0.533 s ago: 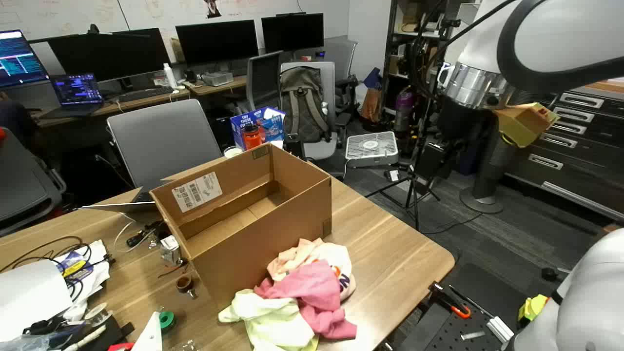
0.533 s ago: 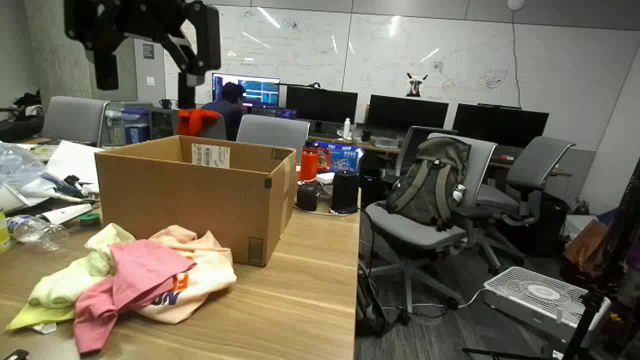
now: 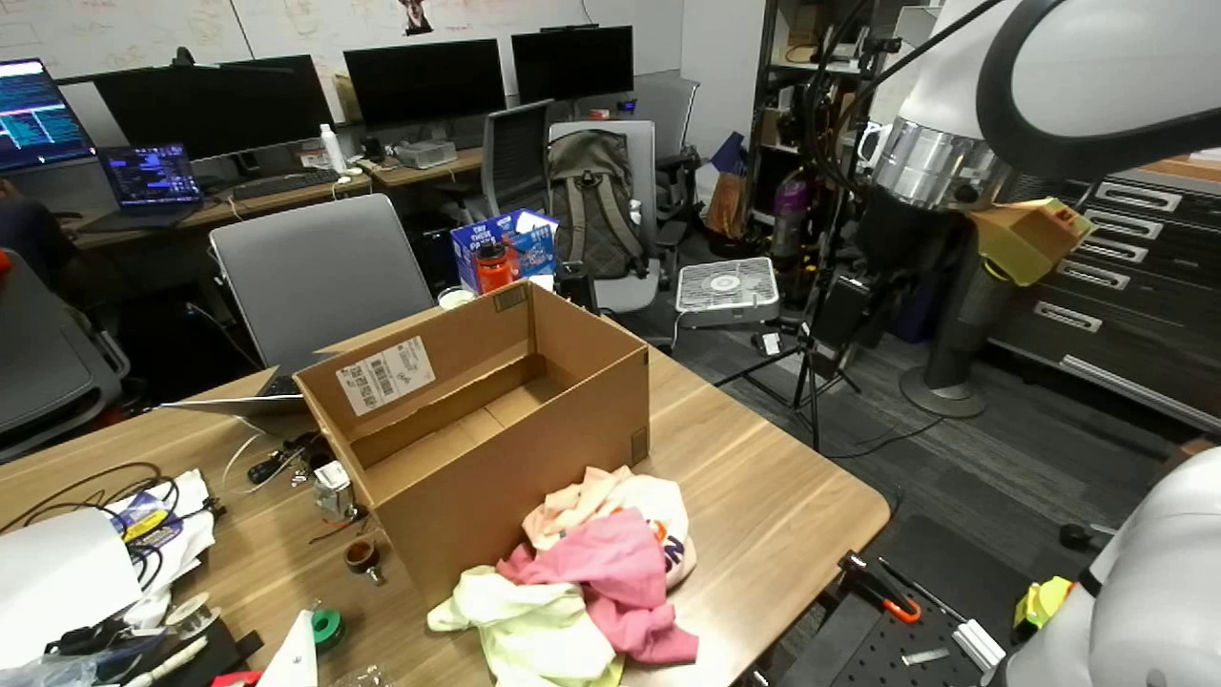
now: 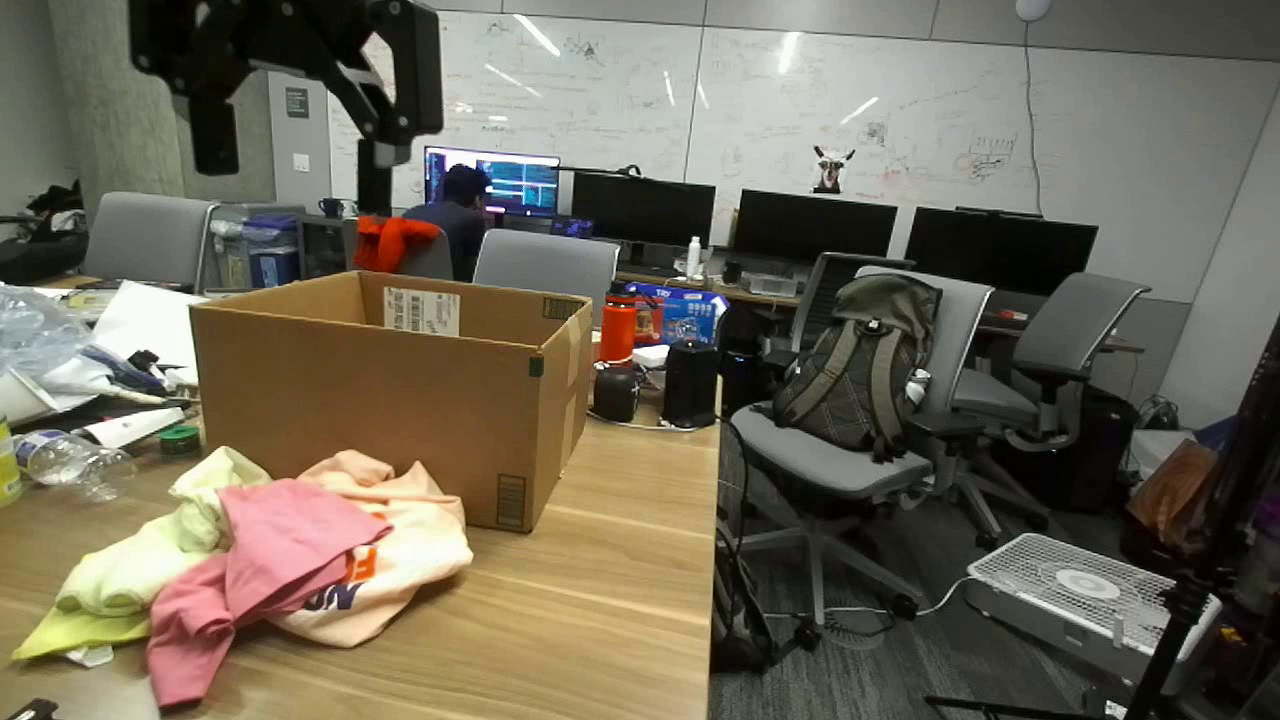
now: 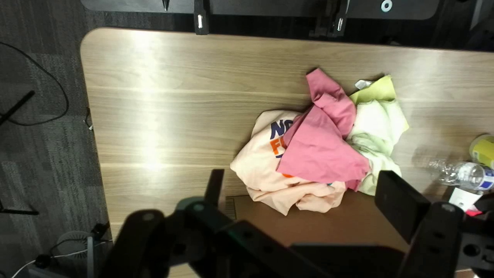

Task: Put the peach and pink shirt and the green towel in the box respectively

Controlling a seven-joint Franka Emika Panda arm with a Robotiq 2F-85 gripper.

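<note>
The peach and pink shirt (image 3: 610, 563) lies crumpled on the table, pressed up near the side of the cardboard box (image 3: 515, 477). Its pink part (image 5: 324, 154) rests over the peach part, which carries dark and orange lettering. Against the pink cloth lies the green towel (image 4: 140, 580), pale lime and bunched up. The box stands upright with its top uncovered; bare cardboard shows inside in an exterior view. High above the table hangs my gripper (image 4: 294, 175), open, with its two fingers wide apart. In the wrist view nothing is between the fingers (image 5: 399, 200), and both cloths are below.
Left of the cloths sit a clear plastic bottle (image 4: 75, 462), a green tape roll (image 3: 326, 627) and papers (image 3: 67, 563). Behind the box are a red bottle (image 4: 618, 330) and a black cylinder (image 4: 690, 385). Chairs and a backpack (image 4: 850, 380) stand beyond the table.
</note>
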